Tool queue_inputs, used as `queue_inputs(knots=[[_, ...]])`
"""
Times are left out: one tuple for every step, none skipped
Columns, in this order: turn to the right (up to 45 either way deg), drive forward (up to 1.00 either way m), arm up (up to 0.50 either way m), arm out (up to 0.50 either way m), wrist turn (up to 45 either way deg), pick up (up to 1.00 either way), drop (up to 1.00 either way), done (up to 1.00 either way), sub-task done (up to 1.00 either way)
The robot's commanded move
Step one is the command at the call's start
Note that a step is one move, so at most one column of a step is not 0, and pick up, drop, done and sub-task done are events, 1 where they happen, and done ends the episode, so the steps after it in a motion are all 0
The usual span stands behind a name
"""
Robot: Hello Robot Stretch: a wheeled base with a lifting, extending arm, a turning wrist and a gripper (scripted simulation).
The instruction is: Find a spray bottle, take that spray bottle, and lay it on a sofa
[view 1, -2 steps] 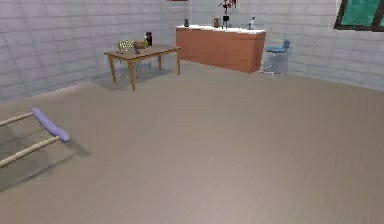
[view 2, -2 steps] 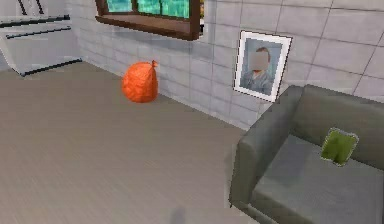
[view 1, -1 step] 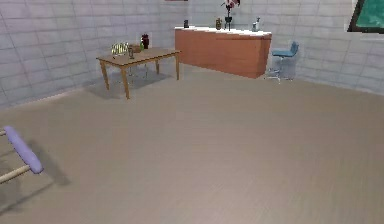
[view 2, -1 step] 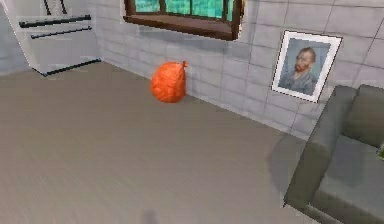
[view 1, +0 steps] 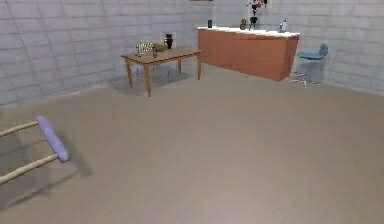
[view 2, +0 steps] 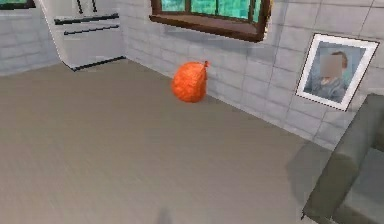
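Brown wooden table point(view 1: 160, 60) stands beside a long orange counter point(view 1: 248, 52); round orange sack point(view 2: 189, 82) rests against tiled wall, grey sofa point(view 2: 355, 178) apart; pincer state cannot be told.

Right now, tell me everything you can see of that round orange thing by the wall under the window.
The round orange lumpy thing looks soft and matte, faintly creased, with a small darker tip at its top right. It rests on the grey-brown floor at the foot of the pale tiled wall, below the dark-framed window. Nothing else stands near it. I cannot tell what it is.
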Motion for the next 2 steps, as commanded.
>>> queue_inputs(knots=[[0.0,1.0,0.0,0.0,0.0,0.0,0.0,0.0,0.0],[0.0,1.0,0.0,0.0,0.0,0.0,0.0,0.0,0.0]])
